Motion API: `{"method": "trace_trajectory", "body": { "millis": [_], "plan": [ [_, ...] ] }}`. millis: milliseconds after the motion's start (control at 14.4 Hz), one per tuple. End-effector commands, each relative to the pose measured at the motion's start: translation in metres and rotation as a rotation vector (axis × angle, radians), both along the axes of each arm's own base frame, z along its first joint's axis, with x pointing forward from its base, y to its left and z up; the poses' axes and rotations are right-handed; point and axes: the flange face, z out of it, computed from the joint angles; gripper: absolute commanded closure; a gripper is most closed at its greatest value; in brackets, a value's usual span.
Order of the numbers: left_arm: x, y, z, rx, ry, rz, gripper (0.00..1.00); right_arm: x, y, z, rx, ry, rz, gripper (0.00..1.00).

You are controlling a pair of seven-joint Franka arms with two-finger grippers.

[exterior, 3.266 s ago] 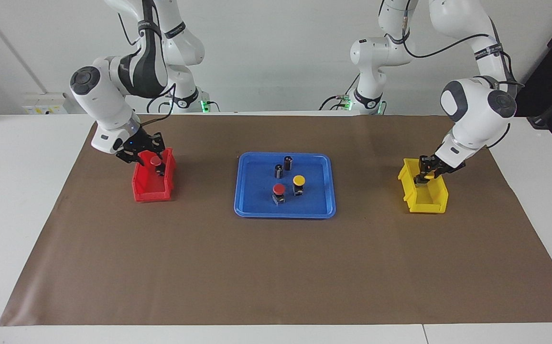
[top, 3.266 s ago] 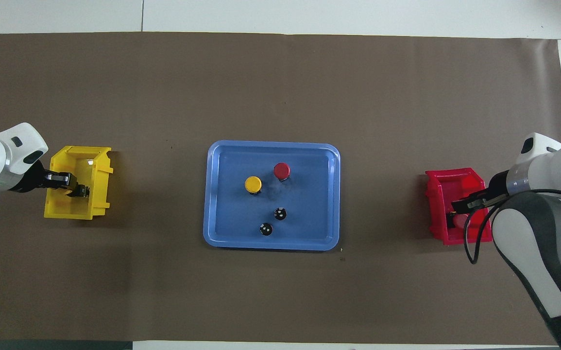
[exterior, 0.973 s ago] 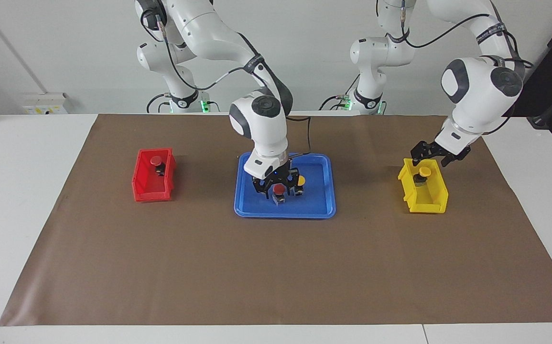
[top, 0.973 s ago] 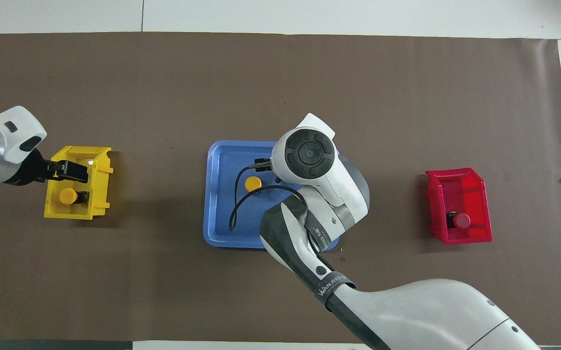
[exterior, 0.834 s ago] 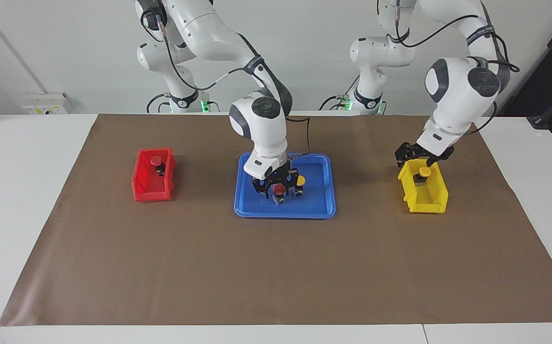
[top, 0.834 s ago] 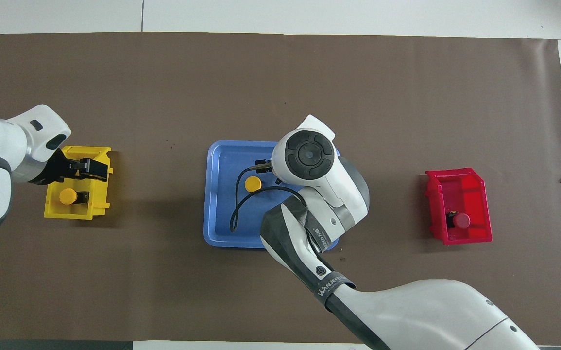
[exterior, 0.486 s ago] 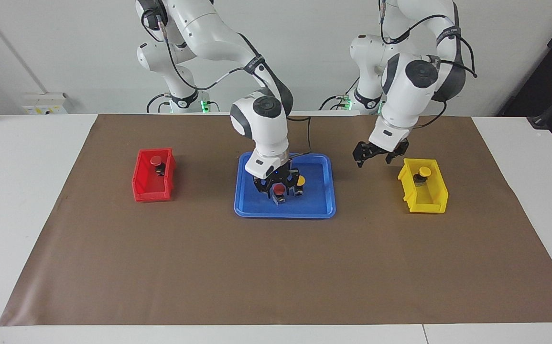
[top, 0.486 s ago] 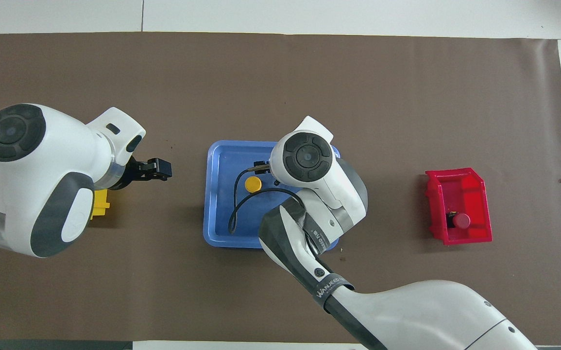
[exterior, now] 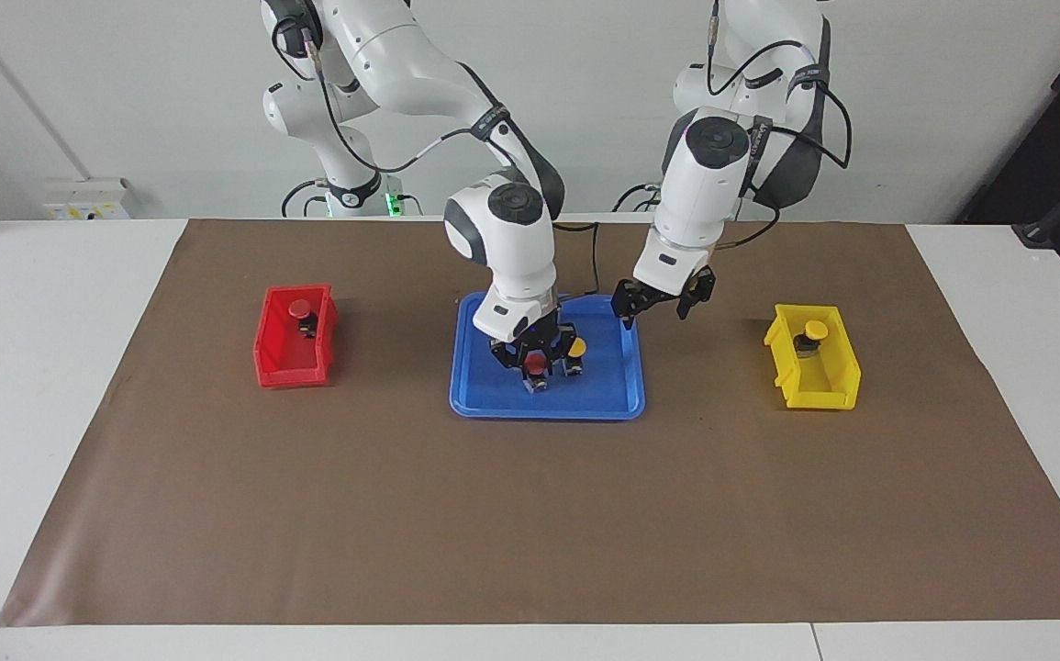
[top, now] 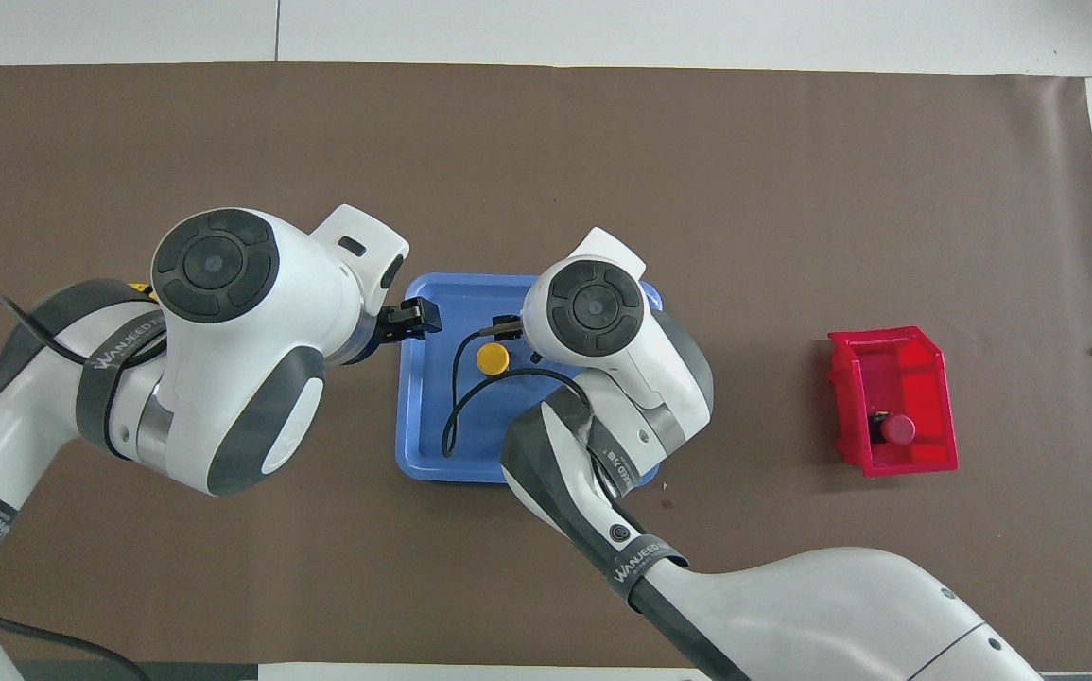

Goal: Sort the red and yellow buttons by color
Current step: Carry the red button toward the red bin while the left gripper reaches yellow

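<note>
My right gripper [exterior: 535, 360] has just closed on the red button [exterior: 537, 367], while my left gripper [exterior: 651, 306], open and empty, has swung over the tray [exterior: 605, 400].

Hidden from me — parts of the tray, one bin, one gripper

From overhead, the right arm's white wrist covers its own gripper and the red-capped push button under it; I see that button [exterior: 537, 366] only from the facing view, partly between black links. The two dark cylinders on the blue plastic tray [top: 424, 445] sit out of sight under that arm in both views. The left arm's bulk hides nearly all of the yellow plastic bin [exterior: 814, 372] overhead — only the facing view shows it.
</note>
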Motion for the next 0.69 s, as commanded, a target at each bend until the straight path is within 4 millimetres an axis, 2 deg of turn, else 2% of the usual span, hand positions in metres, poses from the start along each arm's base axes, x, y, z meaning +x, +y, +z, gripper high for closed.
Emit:
{"method": "trace_trajectory", "body": {
  "millis": [0, 139, 208, 417, 556, 625],
  "plan": [
    [0.0, -0.01, 0.005, -0.031, -0.003, 0.016, 0.0, 0.01, -0.026, 0.038, -0.005, -0.003, -0.047, 0.84],
    [0.0, -0.013, 0.007, -0.042, -0.01, 0.026, 0.0, 0.013, -0.051, 0.071, -0.016, -0.001, -0.037, 0.84],
    [-0.004, -0.023, 0.007, -0.05, -0.02, 0.03, 0.0, 0.016, -0.072, 0.088, -0.025, 0.008, -0.049, 0.84],
    [0.007, -0.067, -0.024, -0.03, 0.0, 0.051, 0.0, 0.017, -0.169, 0.122, -0.059, 0.076, -0.008, 0.84],
    [0.002, -0.081, -0.042, -0.014, 0.016, 0.031, 0.0, 0.017, -0.24, 0.131, -0.017, 0.095, 0.004, 0.84],
    [-0.006, -0.093, -0.053, -0.003, 0.027, 0.01, 0.0, 0.018, -0.269, 0.13, -0.005, 0.102, 0.022, 0.84]
  ]
}}
